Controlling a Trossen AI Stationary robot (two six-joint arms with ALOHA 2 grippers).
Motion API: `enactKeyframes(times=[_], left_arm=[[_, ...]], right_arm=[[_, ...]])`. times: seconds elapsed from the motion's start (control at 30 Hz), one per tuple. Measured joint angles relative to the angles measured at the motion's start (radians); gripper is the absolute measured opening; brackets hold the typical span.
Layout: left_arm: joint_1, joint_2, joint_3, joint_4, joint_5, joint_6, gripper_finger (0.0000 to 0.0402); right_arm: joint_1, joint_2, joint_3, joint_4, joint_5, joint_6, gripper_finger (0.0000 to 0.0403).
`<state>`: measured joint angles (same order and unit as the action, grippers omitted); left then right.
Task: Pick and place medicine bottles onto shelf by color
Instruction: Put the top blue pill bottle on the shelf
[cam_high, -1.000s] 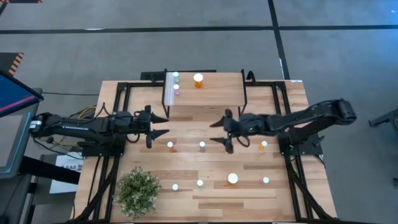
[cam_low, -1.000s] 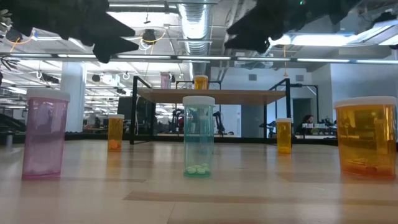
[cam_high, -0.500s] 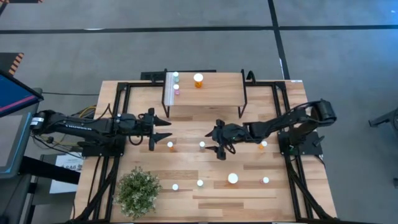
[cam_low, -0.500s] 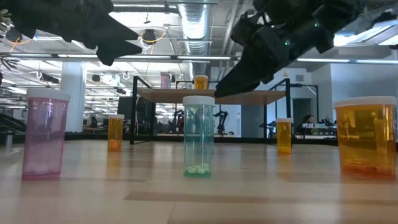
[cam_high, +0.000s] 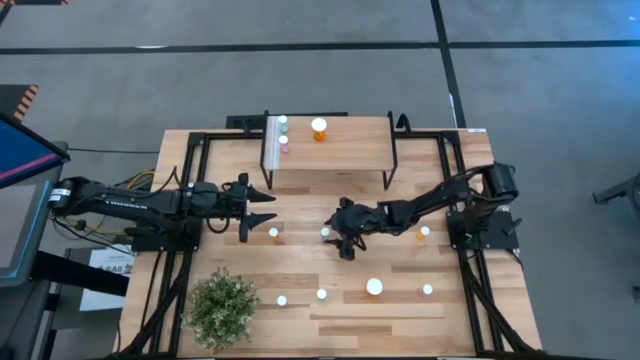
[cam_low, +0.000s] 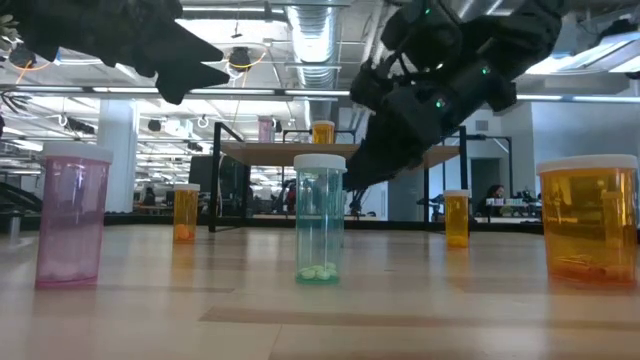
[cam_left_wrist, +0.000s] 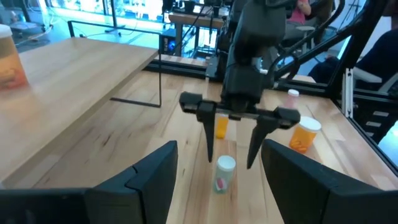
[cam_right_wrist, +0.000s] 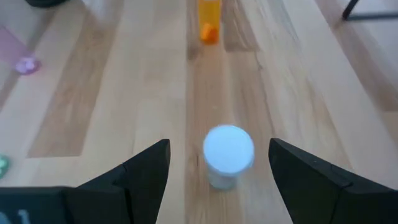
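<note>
Right tool (cam_high: 338, 234) open around a small bottle (cam_high: 325, 232).
It could bump the cap and tip it. Left tool (cam_high: 262, 208) waits open, left of the bottle.

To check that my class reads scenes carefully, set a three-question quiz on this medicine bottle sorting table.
1. True or false: the right gripper is shut on a bottle.
2. What is the biggest thing on the light wood shelf? A) large orange white-capped bottle B) plant C) pink box
3. The bushy green plant sits on the ___ gripper's side.
Key: 1 false, open around the small white-capped bottle; 2 A; 3 left gripper, waiting open.
</note>
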<state>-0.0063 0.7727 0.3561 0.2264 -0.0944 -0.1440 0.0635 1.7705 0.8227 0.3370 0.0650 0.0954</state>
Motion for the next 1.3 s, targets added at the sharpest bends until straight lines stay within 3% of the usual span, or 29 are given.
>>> enactKeyframes(times=[0.37,0.93,1.3], left_arm=[[0.000,0.000,0.000,0.002,0.000,0.000,0.0220],[0.000,0.000,0.000,0.004,0.000,0.001,0.0220],[0.000,0.000,0.000,0.005,0.000,0.001,0.0220]], right_arm=[[-0.012,0.039,0.021,-0.008,-0.017,0.010,0.0261],[-0.014,0.038,0.021,-0.008,-0.017,0.010,0.0129],[-0.022,-0.016,0.019,-0.030,-0.018,0.008,0.0138]])
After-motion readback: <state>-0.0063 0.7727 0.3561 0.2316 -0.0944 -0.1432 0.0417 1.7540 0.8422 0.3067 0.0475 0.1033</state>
